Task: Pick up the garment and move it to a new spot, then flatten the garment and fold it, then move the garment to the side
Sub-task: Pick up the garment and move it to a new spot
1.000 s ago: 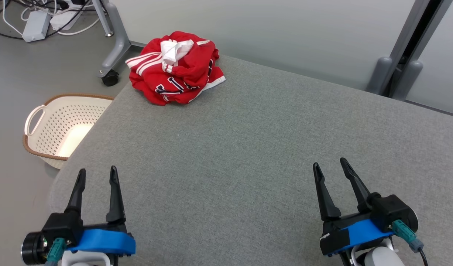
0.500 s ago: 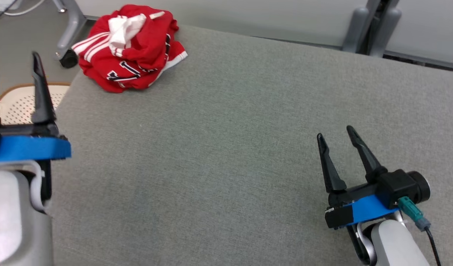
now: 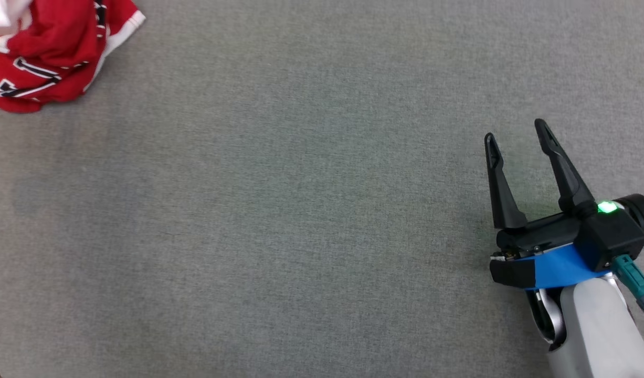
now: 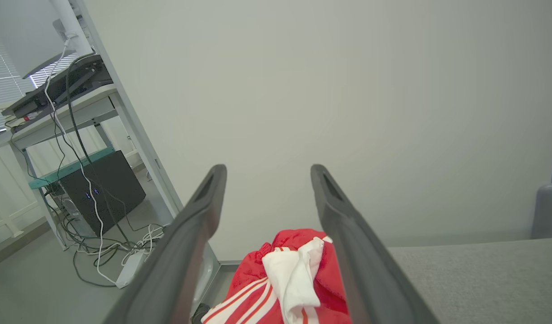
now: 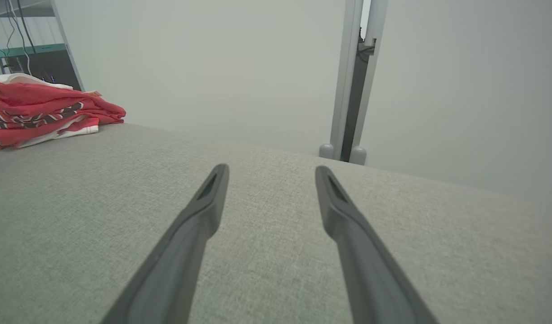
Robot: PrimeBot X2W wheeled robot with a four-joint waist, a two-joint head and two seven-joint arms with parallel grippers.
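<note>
Up at the top left of the head view, the red garment (image 3: pixel 43 58) lies crumpled in a heap on the grey fabric-covered table (image 3: pixel 301 210), with white stripes and dark lettering showing on its folds. Well apart from it at the lower right, the right gripper (image 3: pixel 516 131) is over bare fabric, its two dark fingers spread with nothing between them. The left gripper (image 4: pixel 267 171), seen from its own wrist, is likewise spread and empty, pointing over the heap toward a pale wall (image 4: pixel 347 90).
</note>
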